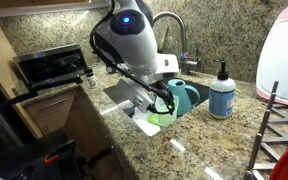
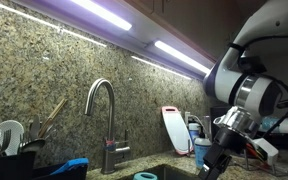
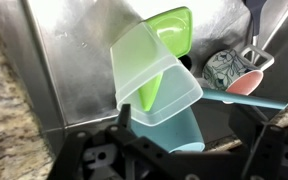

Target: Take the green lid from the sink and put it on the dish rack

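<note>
The green lid, lime-green and rounded-square, lies on the metal floor of the sink. A pale translucent tub overlaps its lower part and rests on the teal jug. In an exterior view the lid shows as a small bright patch beside the jug. My gripper hangs open above the basin, its dark fingers apart and holding nothing. It also shows in both exterior views. The dish rack stands on the counter at the right.
A patterned cup with a pink inside and a utensil lie in the sink. The chrome faucet rises behind it. A blue soap bottle stands on the granite counter. A caddy with cutlery stands at the left.
</note>
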`<state>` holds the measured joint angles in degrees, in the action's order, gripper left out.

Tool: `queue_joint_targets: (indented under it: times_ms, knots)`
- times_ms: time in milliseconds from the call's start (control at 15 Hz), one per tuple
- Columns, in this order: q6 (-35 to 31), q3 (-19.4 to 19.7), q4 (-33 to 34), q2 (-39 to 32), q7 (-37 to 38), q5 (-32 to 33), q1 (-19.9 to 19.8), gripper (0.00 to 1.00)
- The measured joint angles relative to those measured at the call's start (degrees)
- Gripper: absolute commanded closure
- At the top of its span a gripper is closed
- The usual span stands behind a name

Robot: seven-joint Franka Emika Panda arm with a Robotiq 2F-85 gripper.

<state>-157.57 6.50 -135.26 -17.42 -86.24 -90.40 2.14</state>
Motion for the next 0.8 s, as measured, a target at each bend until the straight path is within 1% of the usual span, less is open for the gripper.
queue_joint_targets:
  times_ms: [333,800]
  knots:
    - [-4.08,-0.23,1.11,-1.37,-2.22,-3.3,1.18,0.0]
    - [-9.08,-1.73,1.83,-3.5,-6.34,-8.65,4.72,0.0]
